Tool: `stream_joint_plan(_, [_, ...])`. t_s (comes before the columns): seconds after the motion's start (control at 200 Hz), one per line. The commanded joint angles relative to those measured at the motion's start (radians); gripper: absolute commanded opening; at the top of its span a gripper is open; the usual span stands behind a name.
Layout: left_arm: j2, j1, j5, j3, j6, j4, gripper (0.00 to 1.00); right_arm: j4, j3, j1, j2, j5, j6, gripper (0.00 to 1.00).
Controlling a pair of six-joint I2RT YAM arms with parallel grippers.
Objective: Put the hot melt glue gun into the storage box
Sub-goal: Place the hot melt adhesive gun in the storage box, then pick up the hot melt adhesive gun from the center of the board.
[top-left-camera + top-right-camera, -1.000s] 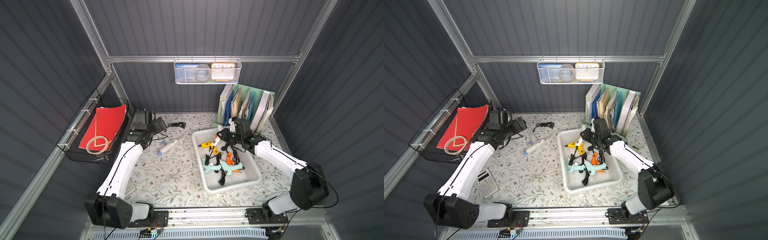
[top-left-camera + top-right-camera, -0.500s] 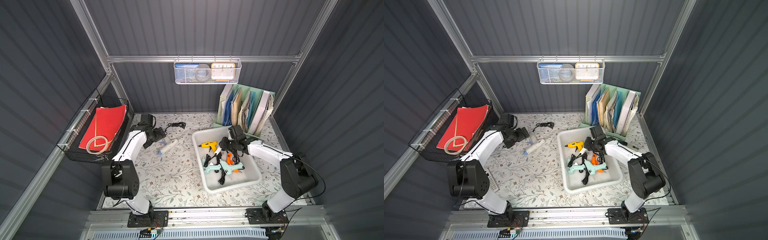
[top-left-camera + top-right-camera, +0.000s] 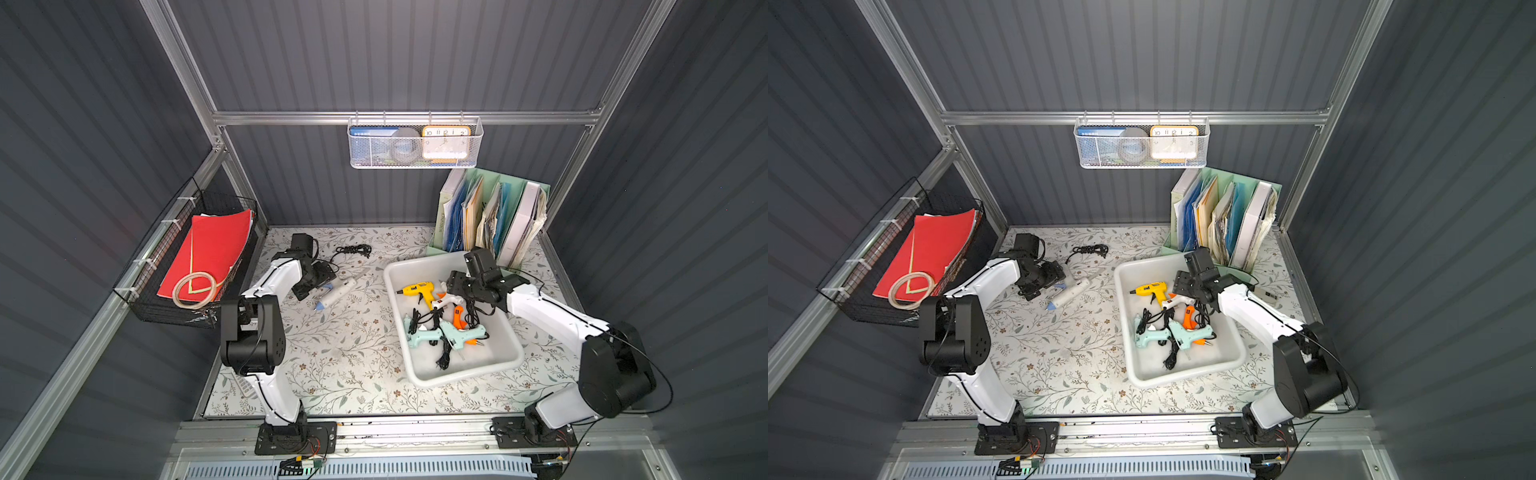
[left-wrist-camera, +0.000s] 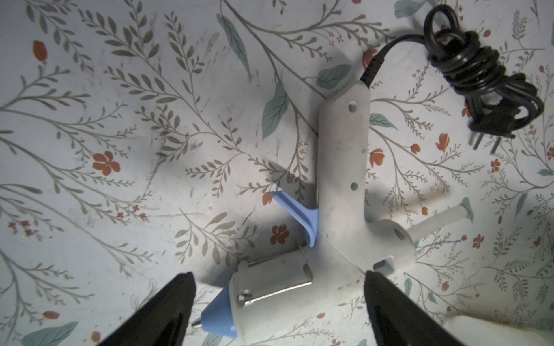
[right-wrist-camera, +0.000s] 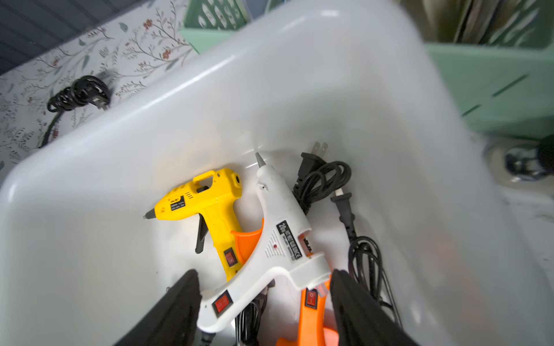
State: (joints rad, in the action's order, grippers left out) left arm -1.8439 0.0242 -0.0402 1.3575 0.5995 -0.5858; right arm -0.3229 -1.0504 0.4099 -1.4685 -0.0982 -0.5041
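Lying flat on the floral surface, outside the storage box [image 3: 457, 376] on the side facing the left arm, the white hot melt glue gun with a blue nozzle [image 4: 341, 185] is seen with its coiled black cord [image 4: 479, 69] beyond the handle. The left tool [image 4: 278, 277] is held over its barrel, jaws spread wide, nothing gripped. Inside the storage box, the right tool [image 5: 263, 274] is spread either side of a white glue gun with an orange trigger [image 5: 281, 239], laid against a yellow glue gun [image 5: 207, 197]. Two mint glue guns [image 3: 440, 334] are seen mid-box.
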Motion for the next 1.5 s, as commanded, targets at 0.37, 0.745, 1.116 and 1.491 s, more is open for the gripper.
stream_joint_plan(0.37, [-0.255, -0.003, 0.062, 0.288, 0.039, -0.01, 0.72, 0.234, 0.063, 0.06, 0.299, -0.113, 0.235, 0.99])
stream_joint_plan(0.745, [-0.377, -0.029, 0.015, 0.39, 0.022, -0.026, 0.71, 0.262, 0.076, 0.083, 0.292, -0.058, 0.234, 0.99])
stream_joint_plan(1.116, [-0.444, -0.045, 0.056, 0.436, 0.044, -0.064, 0.52, 0.26, 0.082, 0.108, 0.29, -0.052, 0.222, 0.99])
stream_joint_plan(1.491, [-0.433, -0.05, 0.142, 0.394, 0.06, -0.092, 0.45, 0.269, 0.082, 0.111, 0.301, -0.061, 0.223, 0.99])
